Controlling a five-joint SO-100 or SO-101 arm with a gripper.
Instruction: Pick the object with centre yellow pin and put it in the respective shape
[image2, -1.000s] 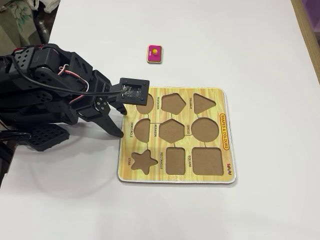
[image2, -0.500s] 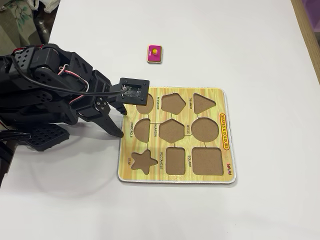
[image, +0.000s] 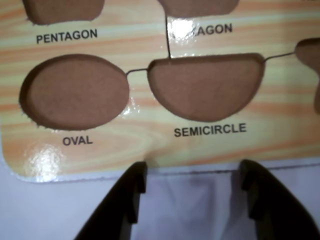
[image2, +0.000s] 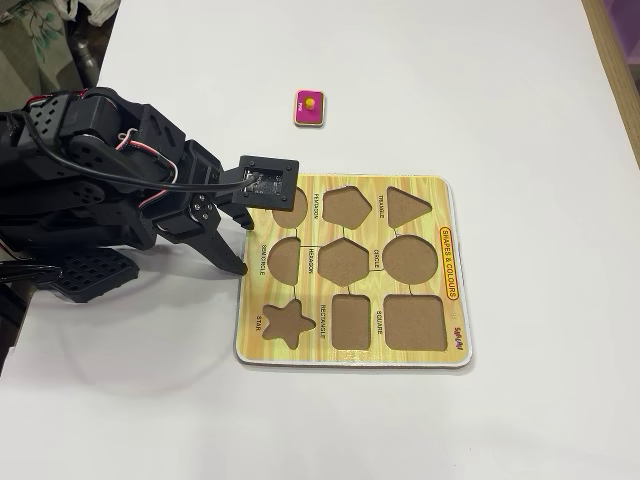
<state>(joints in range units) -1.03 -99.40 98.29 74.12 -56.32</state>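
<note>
One small magenta-pink rectangular piece with a round yellow knob (image2: 309, 107) lies on the white table (image2: 520, 110), well apart from the yellow wood-grain shape board (image2: 452, 270). Its brown rectangle cutout (image2: 351, 321) sits empty between star and square. At the board's left edge, the black gripper (image: 192, 176) hangs with fingers apart, holding nothing.

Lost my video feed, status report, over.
Gripper open, empty, at shape board's edge. Pink piece on table beyond board, untouched. Rectangle cutout empty. Path clear.
</note>
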